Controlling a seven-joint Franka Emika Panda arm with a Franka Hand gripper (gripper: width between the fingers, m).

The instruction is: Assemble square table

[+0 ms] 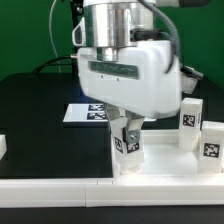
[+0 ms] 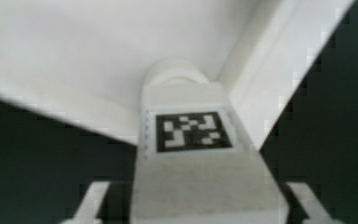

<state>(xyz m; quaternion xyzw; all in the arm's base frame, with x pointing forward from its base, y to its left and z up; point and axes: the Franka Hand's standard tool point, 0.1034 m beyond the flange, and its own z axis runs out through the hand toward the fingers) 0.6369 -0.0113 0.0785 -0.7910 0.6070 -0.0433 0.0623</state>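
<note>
My gripper point(image 1: 127, 132) is shut on a short white leg point(image 1: 128, 150) that carries a black-and-white tag and stands upright. The leg's lower end rests on the square table slab point(image 1: 60, 188), the white slab along the front, near its corner on the exterior view's left. In the wrist view the leg point(image 2: 194, 130) runs between my two fingers point(image 2: 101, 200), pointing at the slab's inner corner, where the raised rim point(image 2: 274, 60) runs alongside. The leg's tip hides the socket. Two more tagged legs point(image 1: 190, 115) point(image 1: 212, 140) stand upright at the exterior view's right.
The marker board point(image 1: 85, 112) lies flat on the black table behind my gripper. A small white part point(image 1: 3, 148) shows at the exterior view's left edge. The arm's large white body hides the middle of the scene.
</note>
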